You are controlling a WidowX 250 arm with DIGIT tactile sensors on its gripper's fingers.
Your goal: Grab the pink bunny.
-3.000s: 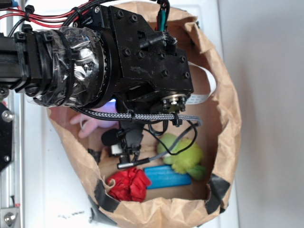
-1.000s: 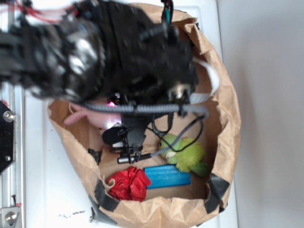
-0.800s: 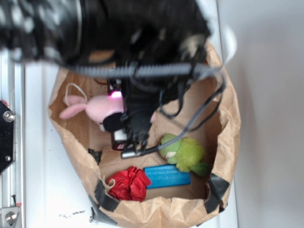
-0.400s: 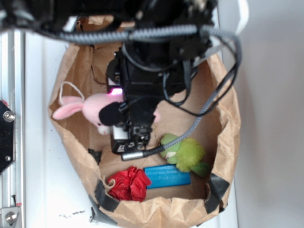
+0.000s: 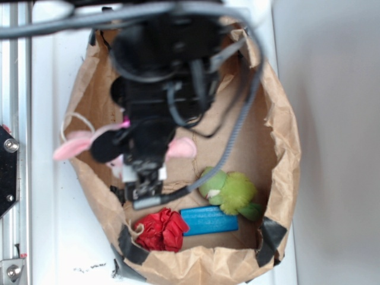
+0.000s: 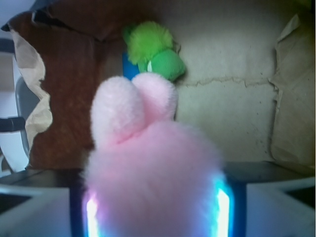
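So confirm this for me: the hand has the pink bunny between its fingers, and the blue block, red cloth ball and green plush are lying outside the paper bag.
One thing is wrong: those three are inside the paper bag, not outside. The exterior view shows the blue block, red cloth ball and green plush on its floor. The rest holds: the wrist view shows the pink bunny in the hand.

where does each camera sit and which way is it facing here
Exterior: sits overhead, looking down into the paper bag; the blurred black arm and gripper fill the upper middle.
Wrist: sits on the gripper, looking along its fingers at the bag floor; finger edges show bottom left and right.
Shared: the pink bunny between the fingers, and the green plush toy.
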